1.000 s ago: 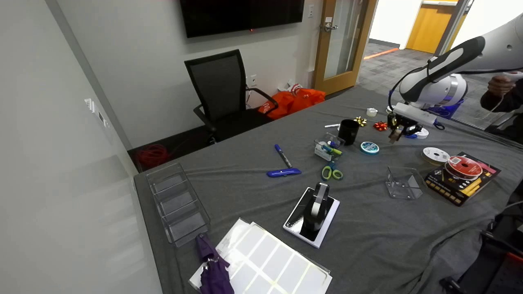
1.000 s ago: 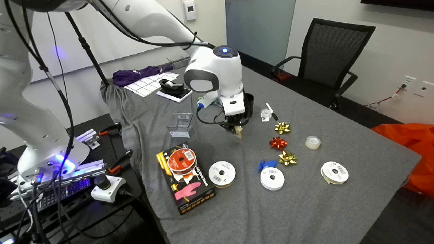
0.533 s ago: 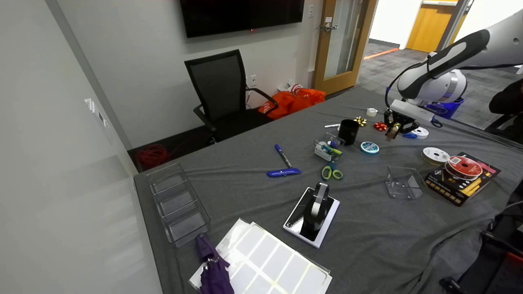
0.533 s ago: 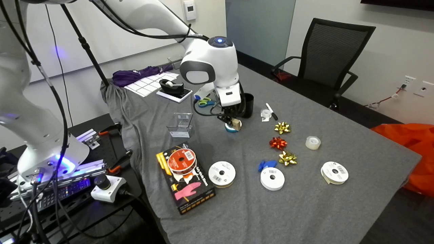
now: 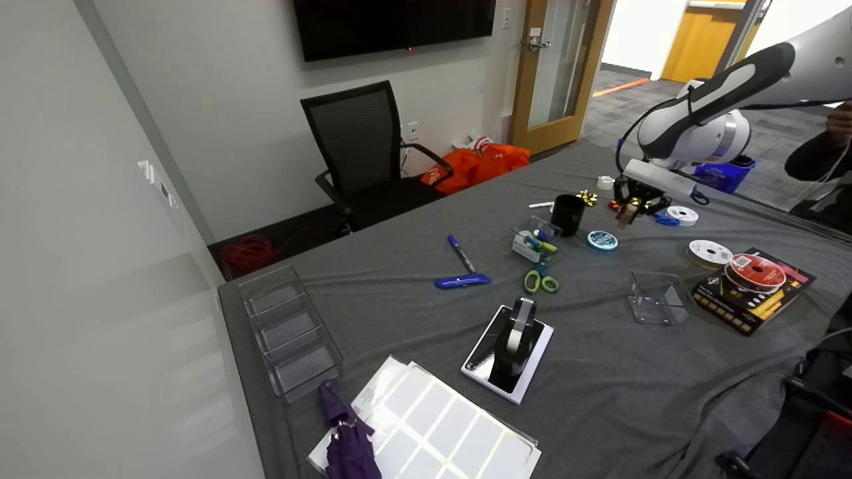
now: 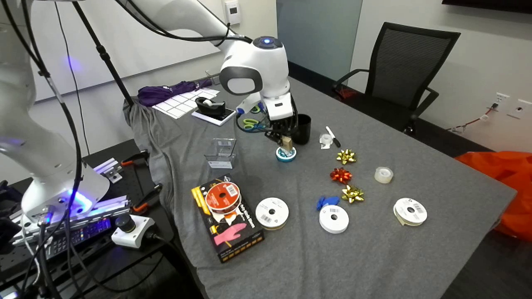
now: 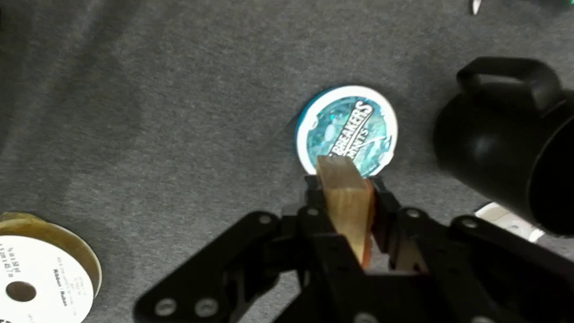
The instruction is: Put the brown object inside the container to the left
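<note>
The brown object is a wooden block [image 7: 345, 204] held between the fingers of my gripper [image 7: 344, 184], which is shut on it. In both exterior views, the block [image 5: 628, 213] [image 6: 287, 143] hangs from the gripper above the cloth. The container is a black mug [image 7: 497, 143] with a handle. It lies to the right of the gripper in the wrist view, apart from it. The mug [image 5: 568, 214] stands upright left of the gripper in an exterior view. It is partly behind the gripper [image 6: 280, 135] in an exterior view, where the mug [image 6: 303, 129] shows. Its inside is dark.
A round mint tin [image 7: 347, 130] lies beyond the block, near the mug. A clear bin [image 5: 536, 239] with pens stands beside the mug. Scissors [image 5: 540, 279], another clear bin [image 5: 659, 299], ribbon spools [image 6: 272, 212] and shiny bows [image 6: 341, 175] lie around.
The gripper, still holding the block, has moved closer to the mug in both exterior views. The mint tin, earlier covered in one exterior view, now shows below the block. The mug has not moved.
</note>
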You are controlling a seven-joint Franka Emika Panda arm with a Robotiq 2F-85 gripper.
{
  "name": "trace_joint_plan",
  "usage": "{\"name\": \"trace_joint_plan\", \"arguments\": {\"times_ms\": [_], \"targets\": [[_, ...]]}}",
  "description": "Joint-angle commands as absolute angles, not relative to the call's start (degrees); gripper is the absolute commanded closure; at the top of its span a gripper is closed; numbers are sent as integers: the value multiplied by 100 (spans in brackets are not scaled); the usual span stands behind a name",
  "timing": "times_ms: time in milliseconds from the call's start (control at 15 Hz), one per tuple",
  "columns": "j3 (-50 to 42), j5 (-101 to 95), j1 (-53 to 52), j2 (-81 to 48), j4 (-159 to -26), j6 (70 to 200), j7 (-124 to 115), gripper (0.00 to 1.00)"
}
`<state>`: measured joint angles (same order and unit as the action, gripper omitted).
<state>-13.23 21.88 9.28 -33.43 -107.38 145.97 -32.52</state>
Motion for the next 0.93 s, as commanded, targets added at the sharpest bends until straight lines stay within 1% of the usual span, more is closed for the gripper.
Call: {"name": "trace_joint_plan", "arguments": {"times_ms": [0, 400, 600, 867], "targets": [[-1315, 1985, 516, -2967, -11022, 14553, -3801, 93], [-1202, 1468, -147, -2871, -10867, 14214, -5094, 93], [-944, 1646, -199, -2871, -10716, 14099, -5572, 93], [-691, 1859, -164, -3053, -10432, 14258, -6139, 93]]}}
